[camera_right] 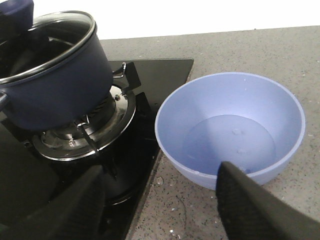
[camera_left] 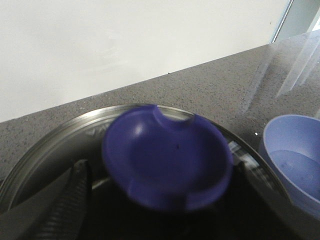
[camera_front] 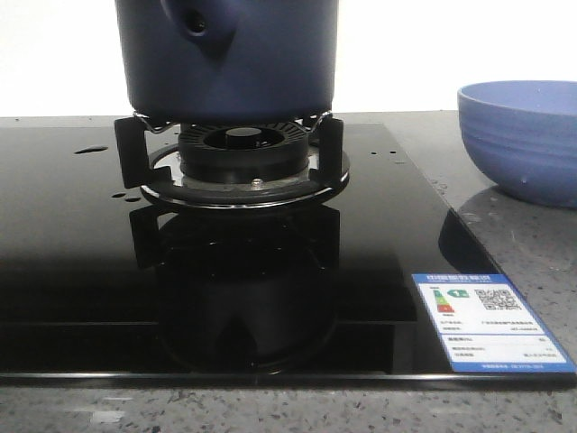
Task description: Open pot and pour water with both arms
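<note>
on the burner point(camera_front: 242, 162) one pot point(camera_front: 225, 59), one bowl point(camera_front: 521, 140) beside; right tool point(camera_right: 165, 205) released, left unclear.

The only writing is on a sticker point(camera_front: 491, 321) stuck to the near right corner of the black stove top point(camera_front: 81, 271). It has a blue band on top, a small colored picture with arrows, a square code and some rows of words. All of it is too small to read.
</note>
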Motion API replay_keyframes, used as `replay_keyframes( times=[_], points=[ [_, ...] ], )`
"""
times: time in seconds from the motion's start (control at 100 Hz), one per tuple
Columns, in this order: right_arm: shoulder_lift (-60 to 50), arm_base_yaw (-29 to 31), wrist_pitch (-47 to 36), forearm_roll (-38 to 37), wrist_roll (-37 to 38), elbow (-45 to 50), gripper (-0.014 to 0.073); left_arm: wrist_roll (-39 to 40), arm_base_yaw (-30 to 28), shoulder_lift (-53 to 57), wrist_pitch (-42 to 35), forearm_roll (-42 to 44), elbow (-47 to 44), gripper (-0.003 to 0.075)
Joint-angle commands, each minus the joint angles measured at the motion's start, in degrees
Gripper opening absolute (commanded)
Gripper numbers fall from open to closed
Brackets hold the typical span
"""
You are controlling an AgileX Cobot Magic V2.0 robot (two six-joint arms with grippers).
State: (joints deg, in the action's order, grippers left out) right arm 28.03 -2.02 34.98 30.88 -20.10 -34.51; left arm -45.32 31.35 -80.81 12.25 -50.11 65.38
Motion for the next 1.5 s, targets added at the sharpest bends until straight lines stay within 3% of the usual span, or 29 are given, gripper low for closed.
replay_keyframes(
  times=[0.0,0.24,0.49,0.86,1.1,1.24,1.49],
  points=[
    [0.70,0.04,-3.37,1.22,-0.69,-2.02,0.0435,-0.02,0.25,0.06,-2.60,-1.09,3.66,0.0506],
    [0.70,0.04,-3.37,1.22,-0.69,-2.02,0.0435,-0.42,0.25,-1.76,-2.35,-1.09,5.52,0.0491],
    [0.70,0.04,-3.37,1.22,-0.69,-2.02,0.0435,-0.42,0.25,-1.56,-2.18,-1.09,6.19,0.0351],
    [4.53,0.04,-1.29,1.22,-0.69,-3.17,0.0435,-0.85,-0.86,4.68,-2.18,1.78,6.29,0.0348],
    [16.89,0.26,1.70,-1.31,3.83,-12.50,0.0435,-0.85,-7.29,9.24,-0.10,1.97,6.29,0.0348],
    [26.71,0.89,7.49,-8.47,9.61,-21.24,0.0435,-0.85,-12.84,10.80,5.19,1.97,6.29,0.0348],
    [41.83,5.87,17.69,-14.05,10.15,-34.61,0.0435,-0.85,-20.84,12.68,11.38,1.97,6.29,0.0348]
  ],
)
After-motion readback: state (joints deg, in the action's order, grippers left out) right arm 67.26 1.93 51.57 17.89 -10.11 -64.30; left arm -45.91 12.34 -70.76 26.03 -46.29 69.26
